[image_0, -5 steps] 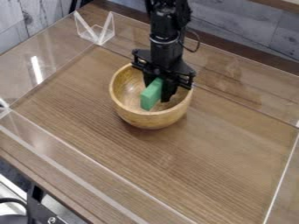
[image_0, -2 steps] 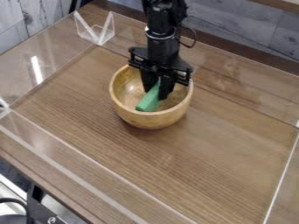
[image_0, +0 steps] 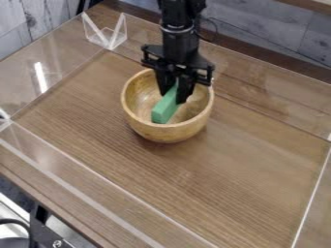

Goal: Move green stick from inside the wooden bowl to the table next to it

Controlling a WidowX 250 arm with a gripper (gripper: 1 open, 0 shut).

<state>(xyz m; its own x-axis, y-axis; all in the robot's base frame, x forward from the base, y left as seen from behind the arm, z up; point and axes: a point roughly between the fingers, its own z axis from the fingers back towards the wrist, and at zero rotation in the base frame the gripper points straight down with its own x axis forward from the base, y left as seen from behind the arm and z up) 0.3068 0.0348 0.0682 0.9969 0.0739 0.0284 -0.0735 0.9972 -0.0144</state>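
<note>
Reached down over the round, light tan wooden bowl [image_0: 167,135] with the dark robot arm [image_0: 180,34], keeping the jaws shut at the upper end of the flat, bright green stick [image_0: 165,107]. Could not tell whether any grip was had on it. Saw the stick inside the bowl, leaning, upper end towards the arm. Found the bowl resting upright on the brown wood-grain tabletop [image_0: 195,184], near a clear, angular plastic piece [image_0: 107,31].

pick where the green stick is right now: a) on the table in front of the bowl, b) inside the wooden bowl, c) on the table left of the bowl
b, the green stick sits within the rim of the wooden bowl.
</note>
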